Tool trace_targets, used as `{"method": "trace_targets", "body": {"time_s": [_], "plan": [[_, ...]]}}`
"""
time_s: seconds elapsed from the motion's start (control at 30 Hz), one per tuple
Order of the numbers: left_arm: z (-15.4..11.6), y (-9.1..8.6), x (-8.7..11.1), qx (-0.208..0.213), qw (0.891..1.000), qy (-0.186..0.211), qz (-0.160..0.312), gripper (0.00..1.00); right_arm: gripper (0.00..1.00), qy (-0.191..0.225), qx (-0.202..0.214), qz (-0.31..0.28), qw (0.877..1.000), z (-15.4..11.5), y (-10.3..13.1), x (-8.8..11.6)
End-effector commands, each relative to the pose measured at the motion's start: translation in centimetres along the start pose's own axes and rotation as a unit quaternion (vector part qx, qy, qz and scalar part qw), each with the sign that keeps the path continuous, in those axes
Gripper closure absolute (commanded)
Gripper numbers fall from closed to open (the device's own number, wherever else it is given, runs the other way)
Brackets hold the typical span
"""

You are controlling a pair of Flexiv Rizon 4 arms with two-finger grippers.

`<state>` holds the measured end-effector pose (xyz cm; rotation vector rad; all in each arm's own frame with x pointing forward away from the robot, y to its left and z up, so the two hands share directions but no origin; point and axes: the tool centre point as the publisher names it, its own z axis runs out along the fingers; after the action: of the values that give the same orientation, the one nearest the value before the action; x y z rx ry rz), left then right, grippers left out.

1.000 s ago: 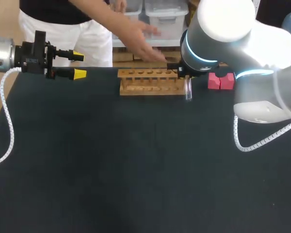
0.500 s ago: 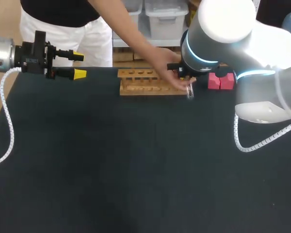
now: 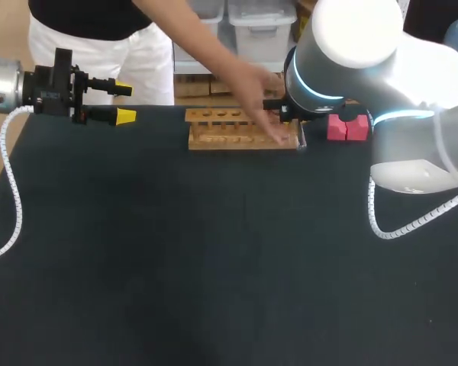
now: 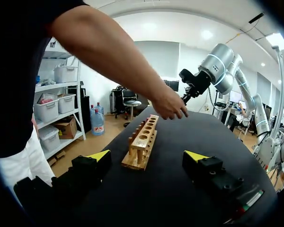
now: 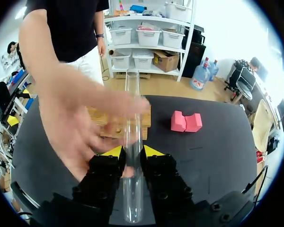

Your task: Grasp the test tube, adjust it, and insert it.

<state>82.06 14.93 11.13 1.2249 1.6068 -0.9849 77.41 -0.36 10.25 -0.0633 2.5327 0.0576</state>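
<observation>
Right wrist view shows my right gripper (image 5: 132, 152) closed on the test tube (image 5: 132, 90) at the end of the rack (image 3: 217, 131), where a person's hand (image 5: 80, 125) has just reached in beside it, so I judge insertion blocked for now; my left gripper (image 4: 148, 157) stands wide open, empty.

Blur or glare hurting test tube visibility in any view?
Right wrist view: the person's hand is motion-smeared, the test tube sharp but see-through. Head view: white right arm blown out, tube barely showing at the end of the rack. Left wrist view: fisheye bend, rack sharp.
</observation>
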Motion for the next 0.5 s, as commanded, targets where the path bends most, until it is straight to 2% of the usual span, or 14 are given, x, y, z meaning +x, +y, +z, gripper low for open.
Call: {"method": "trace_targets", "body": {"time_s": [0.03, 0.27, 0.5], "plan": [[0.0, 0.0, 0.1, 0.000, 1.000, -0.002, 0.001, 0.00, 1.00, -0.003, 0.000, 0.001, 1.000, -0.1, -0.1, 0.2], [0.0, 0.0, 0.1, 0.000, 1.000, -0.002, 0.001, 0.00, 1.00, -0.003, 0.000, 0.001, 1.000, -0.1, -0.1, 0.2], [0.0, 0.0, 0.1, 0.000, 1.000, -0.002, 0.001, 0.00, 1.00, -0.003, 0.006, -0.007, 1.000, 1.2, 0.9, 0.1]]}}
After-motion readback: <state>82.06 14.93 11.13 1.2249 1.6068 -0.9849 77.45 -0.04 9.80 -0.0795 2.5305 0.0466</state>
